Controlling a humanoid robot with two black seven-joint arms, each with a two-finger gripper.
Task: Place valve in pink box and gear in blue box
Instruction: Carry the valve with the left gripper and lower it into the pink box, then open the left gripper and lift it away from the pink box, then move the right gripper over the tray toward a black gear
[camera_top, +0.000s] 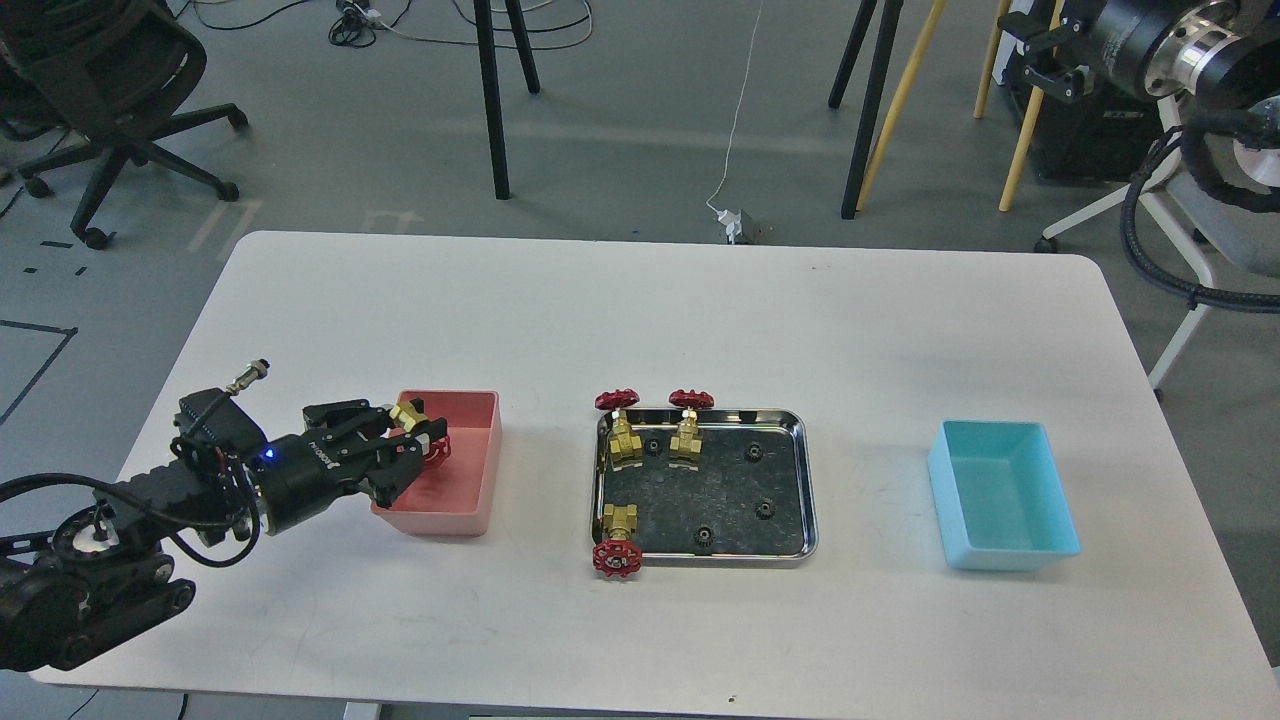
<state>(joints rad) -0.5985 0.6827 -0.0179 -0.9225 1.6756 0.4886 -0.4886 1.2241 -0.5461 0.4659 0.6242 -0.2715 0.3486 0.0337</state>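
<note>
Left hand: The left hand (415, 445) hung over the near-left wall of the pink box (470, 470), its fingers closed on a valve (418, 428) whose brass body showed above them and red wheel beside them.
Pink box: It sat on the left of the white tabletop (640, 320); whether anything already lay inside could not be told, the hand covering part of it.
Steel tray: At the tabletop's centre, a shiny tray (805, 480) held three more valves, one (618, 540) lying at the near-left corner with its wheel over the rim, two (655, 425) standing at the far edge.
Gears: Several small black gears (704, 537) were scattered across the tray floor, apparently untouched.
Blue box: The blue box (1005, 495) stood well to the right, empty.
Right hand: The right hand (1050, 60) was raised far off at the upper right, clear of the tabletop; its fingers appeared spread and held nothing.
Step in hand: By appearances, the valve's delivery to the pink box, with the release not yet made.
Next move: Likely a short advance over the box's interior, then an opening of the fingers, with care that the wheel did not snag on a finger.
</note>
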